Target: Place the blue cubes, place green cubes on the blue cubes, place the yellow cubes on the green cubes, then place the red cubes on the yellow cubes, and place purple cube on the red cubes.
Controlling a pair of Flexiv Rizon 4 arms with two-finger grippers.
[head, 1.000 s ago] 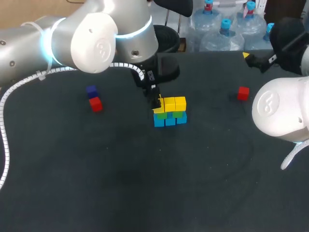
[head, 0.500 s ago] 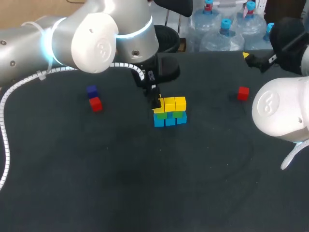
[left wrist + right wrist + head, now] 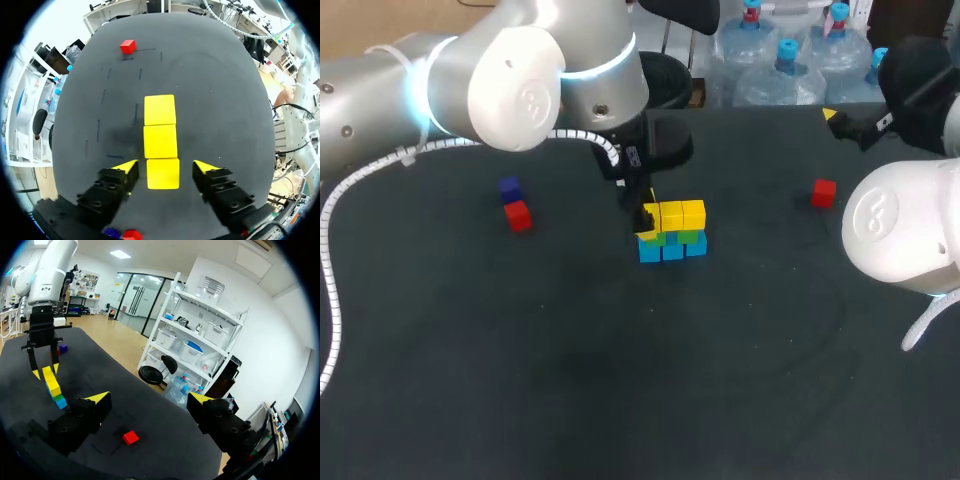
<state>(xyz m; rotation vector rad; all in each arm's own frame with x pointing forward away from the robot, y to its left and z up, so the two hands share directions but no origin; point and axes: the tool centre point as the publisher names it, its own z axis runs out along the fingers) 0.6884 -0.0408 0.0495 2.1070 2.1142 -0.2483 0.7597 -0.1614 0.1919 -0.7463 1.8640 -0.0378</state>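
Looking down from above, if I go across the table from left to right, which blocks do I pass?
left red cube → stack of blue, green and yellow cubes → right red cube. The purple cube sits right behind the left red cube, so it shares that spot.

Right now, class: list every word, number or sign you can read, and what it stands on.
None readable: the yellow cubes, red cube and table show no print.
The embossed mark on the left arm's joint cap is too faint to read.
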